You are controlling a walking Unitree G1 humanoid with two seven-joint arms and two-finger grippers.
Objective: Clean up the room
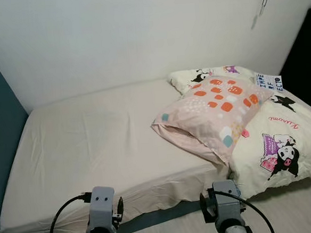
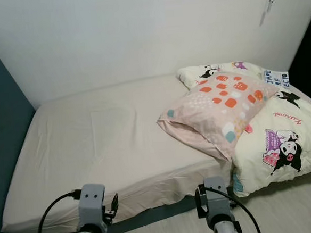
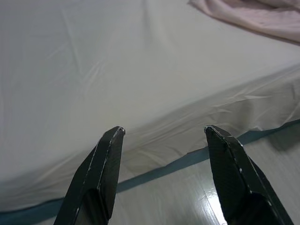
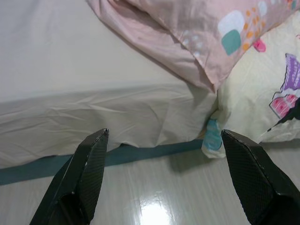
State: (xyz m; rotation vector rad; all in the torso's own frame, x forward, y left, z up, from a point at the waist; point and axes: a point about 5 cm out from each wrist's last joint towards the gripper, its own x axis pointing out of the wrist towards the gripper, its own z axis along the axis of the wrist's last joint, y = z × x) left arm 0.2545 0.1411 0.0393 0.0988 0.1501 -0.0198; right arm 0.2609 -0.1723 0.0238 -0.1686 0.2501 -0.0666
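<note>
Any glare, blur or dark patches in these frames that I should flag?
Both eye views are sharp and evenly lit, apart from a dark strip at the right edge. Left wrist view: glare on the floor between the open left gripper fingers. Right wrist view: a similar glare patch on the floor; right gripper open, its fingertips slightly soft.

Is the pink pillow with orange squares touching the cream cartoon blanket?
Touching. In the left eye view the pink fabric pillow with orange squares lies on the cream cartoon-print blanket, its lower edge overlapping it with no gap.

Soft, even indoor light, sharp views; glare on the floor (image 4: 154, 211) (wrist views)
</note>
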